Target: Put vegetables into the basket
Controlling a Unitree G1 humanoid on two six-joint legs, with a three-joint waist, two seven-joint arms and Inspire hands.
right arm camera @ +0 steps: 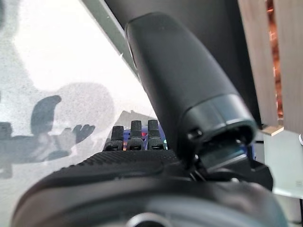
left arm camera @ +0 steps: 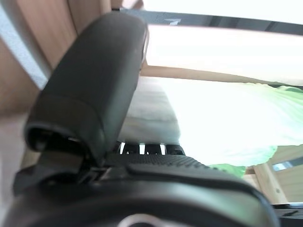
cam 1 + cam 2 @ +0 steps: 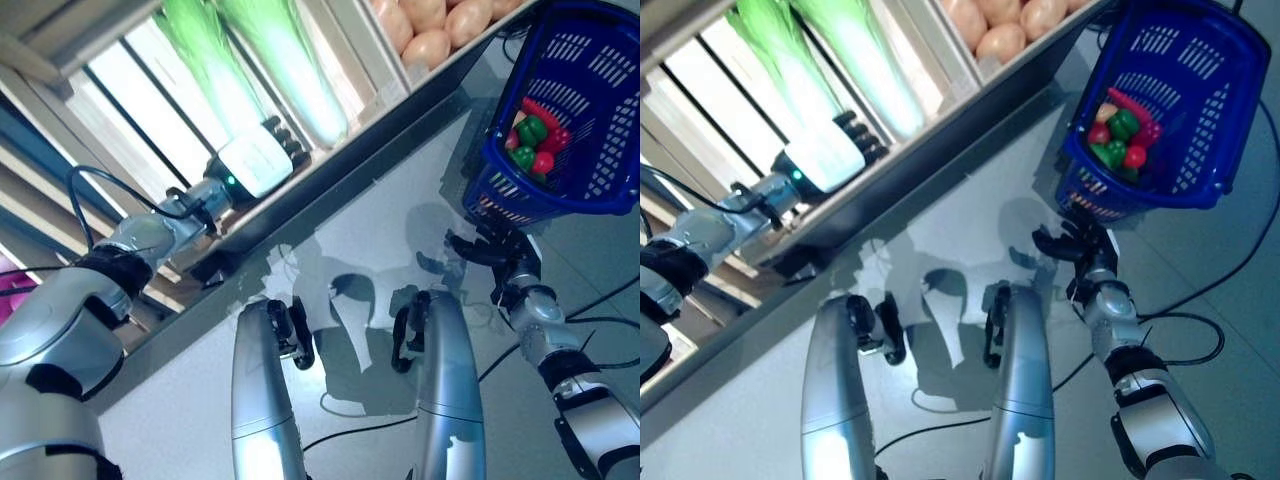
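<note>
The step in hand is reaching for a vegetable: the left hand [image 3: 262, 158], fingers straight, rests at the white base of a napa cabbage [image 3: 205, 60] at ten o'clock. The right hand [image 3: 492, 247] is open under the blue basket [image 3: 590, 120] at two o'clock. Next, judge a firm wrap round the cabbage

Pale wooden slats [image 3: 120, 110] run just behind the left hand [image 3: 255, 165]; a dark shelf edge [image 3: 330, 175] slants right beneath it; tan rounded things [image 3: 430, 40] (eggs or potatoes, can't tell) sit further along, up beyond the right hand [image 3: 490, 250]; grey floor [image 3: 350, 240] lies between the two.
</note>
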